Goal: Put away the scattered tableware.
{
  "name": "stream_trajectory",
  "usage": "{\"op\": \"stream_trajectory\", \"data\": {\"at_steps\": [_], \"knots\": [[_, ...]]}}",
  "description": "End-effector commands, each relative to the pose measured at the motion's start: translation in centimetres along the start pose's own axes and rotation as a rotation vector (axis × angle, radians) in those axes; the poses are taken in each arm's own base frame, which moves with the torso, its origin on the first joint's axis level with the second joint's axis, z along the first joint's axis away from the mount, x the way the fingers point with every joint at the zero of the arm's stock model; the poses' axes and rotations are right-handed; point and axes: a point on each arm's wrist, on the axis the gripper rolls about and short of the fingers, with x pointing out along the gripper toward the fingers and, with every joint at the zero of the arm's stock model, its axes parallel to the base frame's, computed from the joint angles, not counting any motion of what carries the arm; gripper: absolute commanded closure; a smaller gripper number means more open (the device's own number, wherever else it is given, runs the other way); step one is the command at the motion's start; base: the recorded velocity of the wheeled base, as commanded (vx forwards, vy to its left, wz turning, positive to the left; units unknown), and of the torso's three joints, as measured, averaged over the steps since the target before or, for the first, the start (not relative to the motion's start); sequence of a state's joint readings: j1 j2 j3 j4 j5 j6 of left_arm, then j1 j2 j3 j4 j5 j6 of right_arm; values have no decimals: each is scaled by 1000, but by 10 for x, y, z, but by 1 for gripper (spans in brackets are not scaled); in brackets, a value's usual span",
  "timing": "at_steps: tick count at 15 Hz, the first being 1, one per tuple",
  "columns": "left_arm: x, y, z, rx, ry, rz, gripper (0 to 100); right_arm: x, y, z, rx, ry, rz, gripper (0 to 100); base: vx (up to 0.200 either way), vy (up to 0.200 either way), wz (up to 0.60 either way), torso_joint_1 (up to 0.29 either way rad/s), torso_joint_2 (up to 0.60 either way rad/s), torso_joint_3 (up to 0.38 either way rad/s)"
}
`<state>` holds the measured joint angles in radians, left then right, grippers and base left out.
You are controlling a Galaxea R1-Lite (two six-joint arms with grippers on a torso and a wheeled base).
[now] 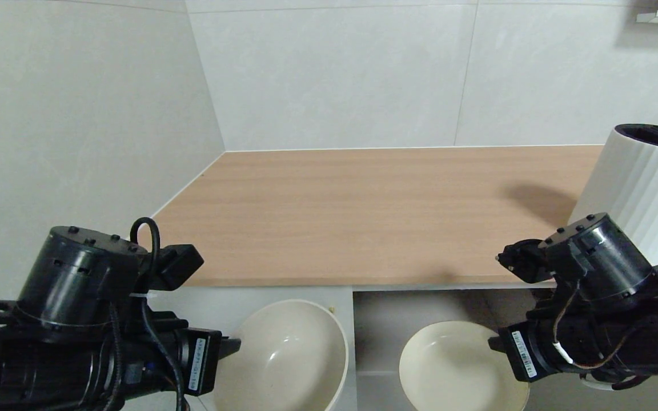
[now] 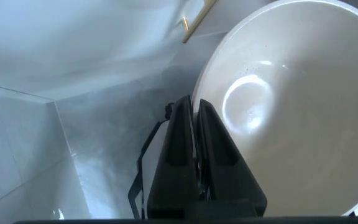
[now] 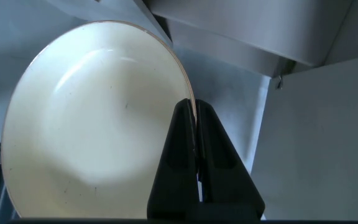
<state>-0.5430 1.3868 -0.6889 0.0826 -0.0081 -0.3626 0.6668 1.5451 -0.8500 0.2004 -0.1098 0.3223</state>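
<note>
Left claw (image 2: 194, 107) grips the deep bowl (image 2: 291, 112) by its rim, the right claw (image 3: 196, 107) seemingly the shallow bowl (image 3: 92, 118).

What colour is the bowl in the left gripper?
Plain cream white, glossy, with no pattern. The bowl shows best in the left wrist view.

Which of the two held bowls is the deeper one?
The white bowl in the left gripper: its wall curves up steeply. The cream bowl in the right gripper is shallower, almost plate-like.

Kitchen: wooden countertop (image 1: 374, 211), tiled walls (image 1: 334, 74).
</note>
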Motion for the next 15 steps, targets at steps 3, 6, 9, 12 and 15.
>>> {"op": "stream_trajectory", "data": {"at_steps": [3, 6, 9, 12, 15], "knots": [[1, 0, -1, 3, 6, -1, 100, 6, 0, -2, -2, 16, -6, 100, 0, 0, 0, 0, 0, 0], [3, 0, -1, 1, 14, 0, 100, 10, 0, -3, -4, 12, -8, 100, 0, 0, 0, 0, 0, 0], [5, 0, -2, 1, 24, 2, 100, 11, 0, -3, -4, 11, -7, 100, 0, 0, 0, -39, 102, 67], [6, 0, -2, 1, 28, 2, 100, 12, 0, -4, -4, 13, -10, 100, 0, 0, 0, -165, 406, 240], [8, 0, -2, 1, 34, 6, 100, 13, 0, -4, -4, 16, -11, 100, 0, 0, 0, -178, 468, 279]]}}
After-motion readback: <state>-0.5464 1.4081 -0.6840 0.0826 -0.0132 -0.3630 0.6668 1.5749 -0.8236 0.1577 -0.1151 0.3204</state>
